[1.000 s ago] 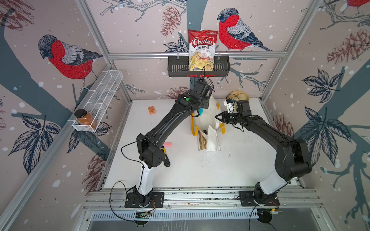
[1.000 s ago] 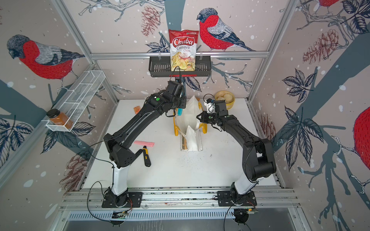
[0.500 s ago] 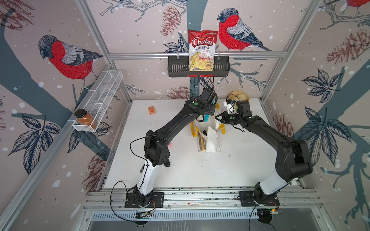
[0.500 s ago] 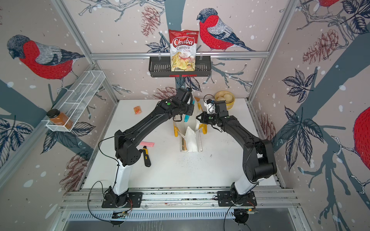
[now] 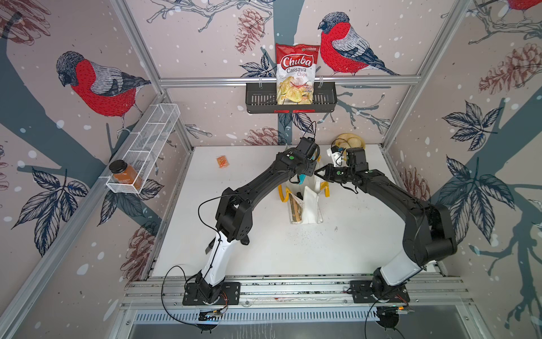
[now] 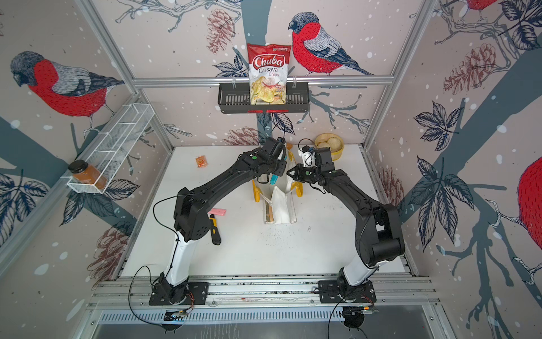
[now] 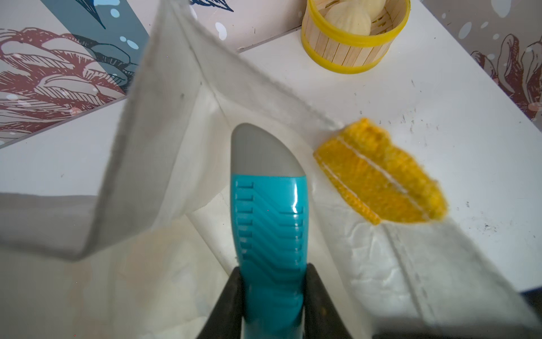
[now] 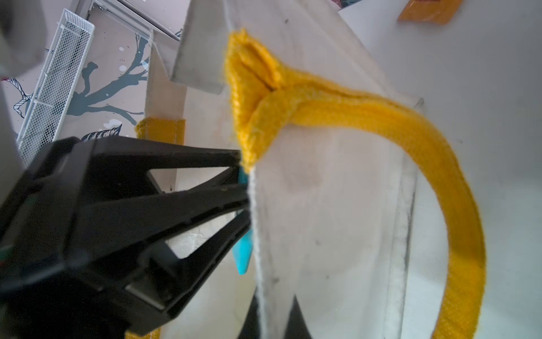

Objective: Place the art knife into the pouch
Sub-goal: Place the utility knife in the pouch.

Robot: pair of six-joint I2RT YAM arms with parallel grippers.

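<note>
- Left gripper (image 7: 271,296) is clamped on the teal knife (image 7: 269,223), fingers (image 7: 231,293) pinching its ribbed handle, grey end pointing away from them.
- That grey end sits over the pouch (image 7: 181,97) mouth, white lining right beyond it, a yellow handle (image 7: 381,176) just off to one side.
- Right gripper (image 8: 249,187), jaws pressed together, pinches the pouch's top edge beside its own yellow handle, holding the mouth up and open.
- Step in hand, I'd say: the insertion. Next move calls for lowering the knife deeper between the walls, then letting go while the right keeps the rim taut.
- Hard to read: the knife's gripped end is cut off in the left wrist view; both top views show only a sliver of teal (image 6: 274,179) under the arm.
- How deep the knife is in the pouch, I can't tell.
</note>
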